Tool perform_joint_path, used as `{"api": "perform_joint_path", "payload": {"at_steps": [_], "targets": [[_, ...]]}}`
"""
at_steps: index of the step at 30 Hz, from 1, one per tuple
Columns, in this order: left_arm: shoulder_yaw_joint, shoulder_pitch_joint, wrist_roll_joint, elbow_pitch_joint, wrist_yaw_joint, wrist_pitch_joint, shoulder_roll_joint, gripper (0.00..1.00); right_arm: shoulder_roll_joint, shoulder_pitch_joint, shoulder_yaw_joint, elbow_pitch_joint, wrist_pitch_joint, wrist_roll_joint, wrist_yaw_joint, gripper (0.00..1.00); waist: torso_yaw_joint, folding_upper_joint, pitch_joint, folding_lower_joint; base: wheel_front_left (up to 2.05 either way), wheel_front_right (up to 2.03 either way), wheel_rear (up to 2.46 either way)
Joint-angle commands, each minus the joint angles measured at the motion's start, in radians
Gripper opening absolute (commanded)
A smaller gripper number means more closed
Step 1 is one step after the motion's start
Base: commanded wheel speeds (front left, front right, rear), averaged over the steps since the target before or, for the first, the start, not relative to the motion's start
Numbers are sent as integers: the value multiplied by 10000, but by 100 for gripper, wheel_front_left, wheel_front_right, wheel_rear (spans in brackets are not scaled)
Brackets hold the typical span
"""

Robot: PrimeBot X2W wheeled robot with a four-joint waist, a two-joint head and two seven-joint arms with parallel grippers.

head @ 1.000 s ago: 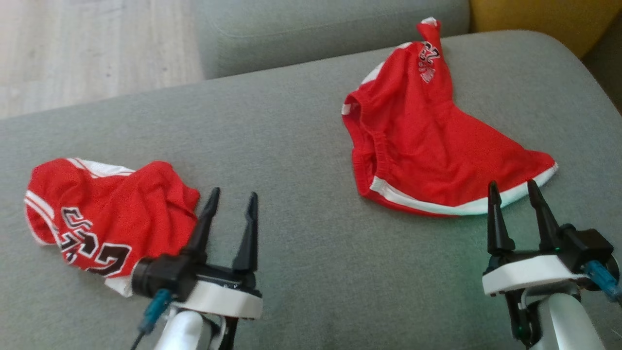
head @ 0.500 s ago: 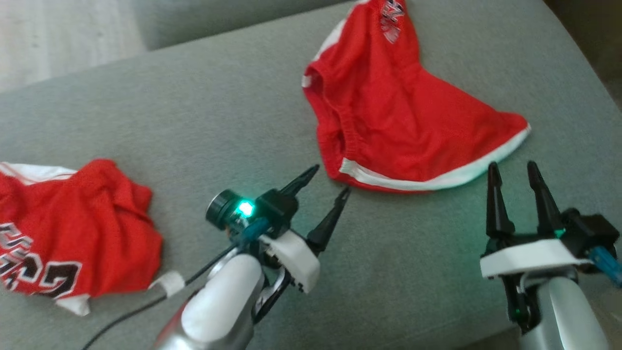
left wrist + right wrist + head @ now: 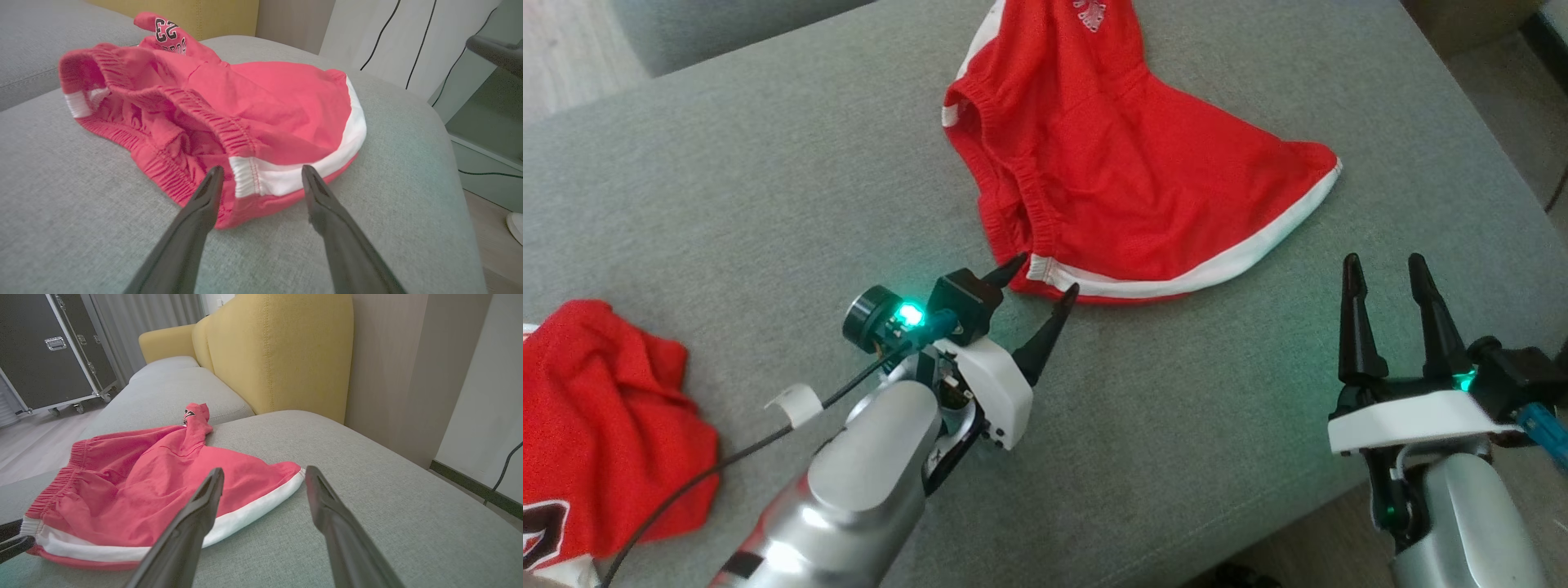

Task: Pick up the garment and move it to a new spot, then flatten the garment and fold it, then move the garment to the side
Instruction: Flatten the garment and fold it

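Note:
The garment (image 3: 1119, 163) is a pair of red shorts with white trim and an elastic waistband, lying rumpled on the grey cushion (image 3: 768, 163). My left gripper (image 3: 1045, 276) is open, its fingertips straddling the white-trimmed waistband corner at the garment's near edge. In the left wrist view the gripper (image 3: 262, 169) has that corner of the garment (image 3: 265, 102) between its spread fingers, just above the cushion. My right gripper (image 3: 1384, 261) stands open with nothing in it, short of the garment's right hem. The right wrist view shows the garment (image 3: 163, 477) beyond the open right gripper (image 3: 264, 470).
A second red garment, a jersey (image 3: 596, 441), lies crumpled at the lower left. The cushion's edge drops to the floor on the right (image 3: 1527, 114). A yellow backrest (image 3: 278, 347) rises behind, and a black wheeled case (image 3: 45, 347) stands further off.
The head camera has swung, shifting the whole picture left. My left arm has reached forward and right, away from the jersey to the shorts' waistband corner. My right gripper has moved a little.

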State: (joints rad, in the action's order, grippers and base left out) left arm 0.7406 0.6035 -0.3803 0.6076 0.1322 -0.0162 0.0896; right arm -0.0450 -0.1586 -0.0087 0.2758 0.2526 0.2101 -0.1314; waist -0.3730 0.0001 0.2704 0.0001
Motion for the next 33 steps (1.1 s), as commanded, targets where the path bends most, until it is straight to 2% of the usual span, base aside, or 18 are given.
{"api": "perform_joint_path", "payload": {"at_steps": [1, 9, 10, 11, 12, 21, 28, 33], "targets": [[-276, 493, -45, -173, -18, 115, 134, 100, -53, -309, 219, -344, 91, 43, 7, 100, -76, -1, 53, -1, 0, 0, 0], [-294, 749, -635, 161, -17, 301, 70, 100, -53, -296, 226, -353, 91, 87, 7, 100, -188, -1, 98, -1, 0, 0, 0], [-224, 770, -686, 190, -17, 275, 70, 92, -53, -289, 224, -335, 91, 81, 7, 100, -191, -1, 86, -1, 0, 0, 0], [-135, 787, -737, 216, -17, 231, 76, 20, -53, -284, 225, -318, 91, 71, 7, 100, -194, -1, 75, -1, 0, 0, 0], [-56, 805, -785, 228, -17, 217, 88, 0, -53, -283, 224, -303, 91, 58, 7, 100, -192, -1, 66, -1, 0, 0, 0], [179, 824, -998, 202, -33, 626, 263, 0, -53, -333, 79, -343, 91, -109, 7, 100, 145, -1, -73, -1, 0, 0, 0], [-92, 516, -1037, -117, -455, 1549, 382, 0, -53, -306, 30, -127, 91, -394, 7, 100, 778, -1, -354, -1, 0, 0, 0], [-128, 203, -975, -440, -719, 1986, 502, 0, -53, -379, -151, 721, 20, -649, 7, 100, 1222, -1, -502, -1, 0, 0, 0]]}}
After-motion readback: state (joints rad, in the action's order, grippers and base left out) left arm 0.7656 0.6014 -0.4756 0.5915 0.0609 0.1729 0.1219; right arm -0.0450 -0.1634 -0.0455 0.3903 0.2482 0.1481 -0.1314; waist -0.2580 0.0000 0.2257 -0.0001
